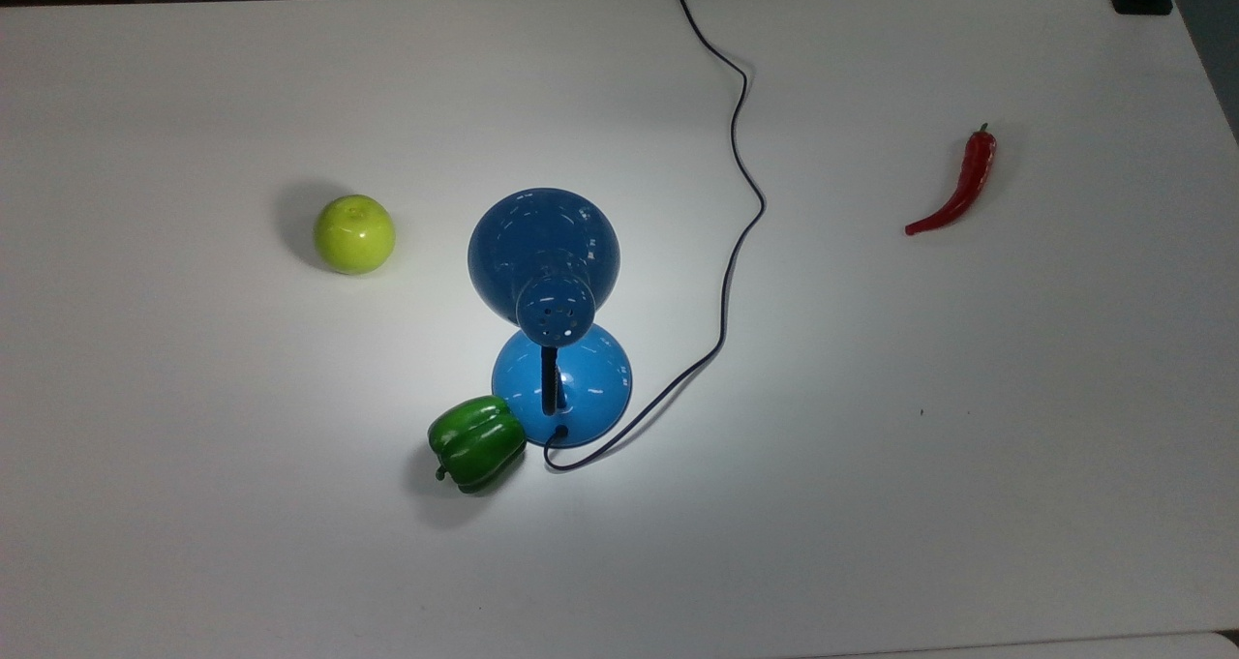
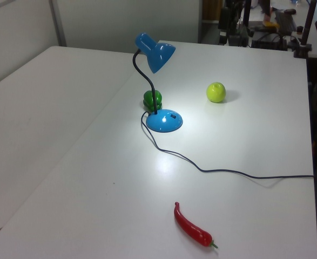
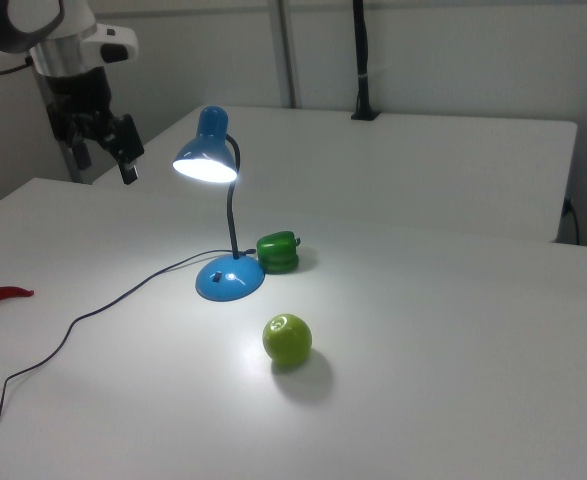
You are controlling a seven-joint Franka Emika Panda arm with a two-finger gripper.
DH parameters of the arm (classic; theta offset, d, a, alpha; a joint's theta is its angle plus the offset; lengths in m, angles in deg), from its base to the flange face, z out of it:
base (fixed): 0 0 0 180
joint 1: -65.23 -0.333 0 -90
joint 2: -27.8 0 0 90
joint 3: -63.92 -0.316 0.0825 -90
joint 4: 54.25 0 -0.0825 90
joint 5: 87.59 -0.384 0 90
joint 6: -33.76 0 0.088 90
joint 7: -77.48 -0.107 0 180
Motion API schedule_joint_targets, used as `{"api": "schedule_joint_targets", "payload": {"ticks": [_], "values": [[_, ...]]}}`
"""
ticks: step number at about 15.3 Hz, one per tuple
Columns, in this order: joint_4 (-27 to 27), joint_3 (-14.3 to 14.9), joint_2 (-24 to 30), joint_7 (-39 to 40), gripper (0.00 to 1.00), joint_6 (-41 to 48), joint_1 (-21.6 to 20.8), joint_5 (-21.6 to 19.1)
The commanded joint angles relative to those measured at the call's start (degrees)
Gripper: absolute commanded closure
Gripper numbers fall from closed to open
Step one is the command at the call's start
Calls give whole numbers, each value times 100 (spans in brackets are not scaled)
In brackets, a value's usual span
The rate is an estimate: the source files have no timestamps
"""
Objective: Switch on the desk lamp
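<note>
Already lit, the desk lamp stands mid-table, base touching a green bell pepper. Gripper hangs well apart at the right view's left, fingers spread, holding nothing. Risk: snagging the cord could tip the lamp.

The glossy blue metal desk lamp glows under its dome, casting a bright pool on the white table. A green apple and green bell pepper throw soft shadows away from it. Specks of glare dot the shade.
</note>
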Motion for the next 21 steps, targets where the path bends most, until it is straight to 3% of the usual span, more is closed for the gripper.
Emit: {"api": "schedule_joint_targets", "payload": {"ticks": [1, 5, 21], "values": [[25, 151, 5, 587, 0, -251, 34, -200], [-63, 274, -22, 1475, 0, -525, -1, -182], [-89, 274, -30, 1512, 0, -473, -45, -129]]}}
